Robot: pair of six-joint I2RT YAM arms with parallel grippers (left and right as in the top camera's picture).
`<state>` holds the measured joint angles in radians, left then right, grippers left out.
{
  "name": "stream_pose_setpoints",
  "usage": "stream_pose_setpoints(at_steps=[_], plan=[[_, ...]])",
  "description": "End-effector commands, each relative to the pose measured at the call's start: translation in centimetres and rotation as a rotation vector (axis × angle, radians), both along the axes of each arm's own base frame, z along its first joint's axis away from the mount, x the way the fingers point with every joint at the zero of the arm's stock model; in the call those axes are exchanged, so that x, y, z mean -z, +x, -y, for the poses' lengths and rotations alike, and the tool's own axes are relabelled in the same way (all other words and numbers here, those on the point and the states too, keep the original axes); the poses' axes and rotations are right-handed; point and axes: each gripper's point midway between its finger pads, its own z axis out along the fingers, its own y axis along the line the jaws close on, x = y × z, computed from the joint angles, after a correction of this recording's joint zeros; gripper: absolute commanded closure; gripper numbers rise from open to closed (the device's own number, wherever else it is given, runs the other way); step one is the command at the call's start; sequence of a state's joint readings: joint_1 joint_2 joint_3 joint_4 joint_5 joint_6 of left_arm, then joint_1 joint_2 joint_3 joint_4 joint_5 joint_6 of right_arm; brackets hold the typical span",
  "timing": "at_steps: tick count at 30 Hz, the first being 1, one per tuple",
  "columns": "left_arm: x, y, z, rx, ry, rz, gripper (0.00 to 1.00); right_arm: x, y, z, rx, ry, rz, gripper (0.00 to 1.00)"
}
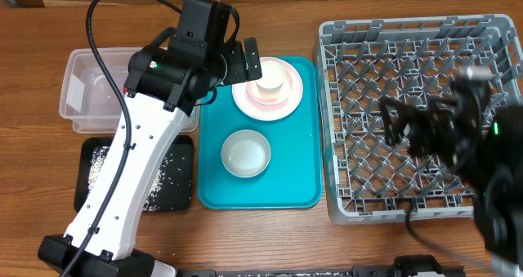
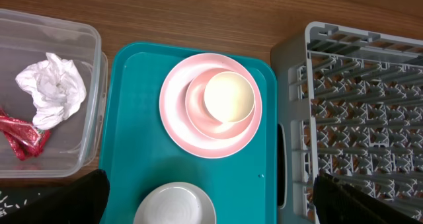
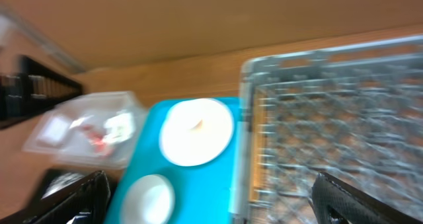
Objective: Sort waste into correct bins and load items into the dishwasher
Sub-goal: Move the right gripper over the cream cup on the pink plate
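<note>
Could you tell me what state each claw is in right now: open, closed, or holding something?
Left claw: open, holding nothing.
Right claw: open, holding nothing; its wrist view is blurred.

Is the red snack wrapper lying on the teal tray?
No, the red snack wrapper lies inside the clear tub, beside the crumpled white napkin.
</note>
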<state>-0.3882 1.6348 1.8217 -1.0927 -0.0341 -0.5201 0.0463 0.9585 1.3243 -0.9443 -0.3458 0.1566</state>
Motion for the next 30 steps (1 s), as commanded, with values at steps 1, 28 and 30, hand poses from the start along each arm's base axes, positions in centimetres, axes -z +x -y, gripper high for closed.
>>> stream_pose_setpoints(at_steps=[1, 28, 30], plan=[[-0.2, 0.3, 0.1, 0.008, 0.004, 0.008, 0.00, -1.2, -0.1, -3.9, -0.224, 0.135, -0.030, 0.00], [-4.1, 2.2, -8.4, -0.252, 0.058, 0.117, 0.00, 15.3, 9.2, -15.9, -0.326, -0.156, -0.310, 0.51], [-4.2, 2.0, -10.9, -0.326, 0.045, 0.103, 0.00, 15.4, 10.1, -16.6, -0.317, -0.169, -0.268, 0.46]])
